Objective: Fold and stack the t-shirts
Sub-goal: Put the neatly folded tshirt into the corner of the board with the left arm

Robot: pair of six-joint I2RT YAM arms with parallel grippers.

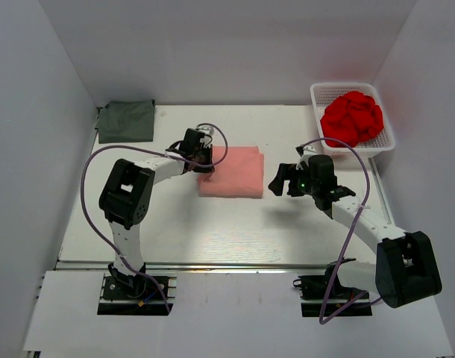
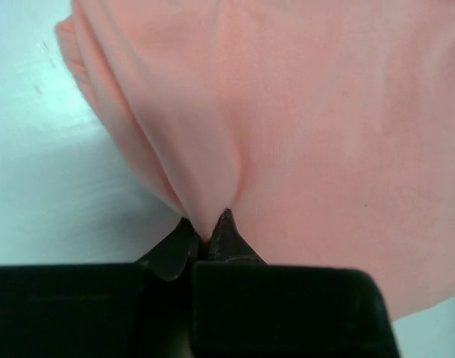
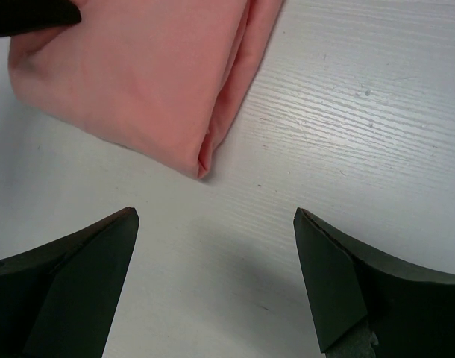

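The salmon-pink t-shirt [image 1: 233,171] lies folded into a rectangle at the middle of the table. My left gripper [image 1: 204,165] is at its left edge, shut on a pinch of the pink cloth [image 2: 212,186], which puckers up between the fingertips [image 2: 226,227]. My right gripper [image 1: 281,181] is open and empty just right of the shirt, its fingers [image 3: 101,253] spread over bare table near the shirt's folded corner [image 3: 204,165]. The dark grey-green t-shirt [image 1: 126,121] lies folded at the far left corner.
A white basket [image 1: 386,142] at the far right holds a bunched red cloth [image 1: 352,117]. White walls close in the table at the back and both sides. Purple cables loop along both arms.
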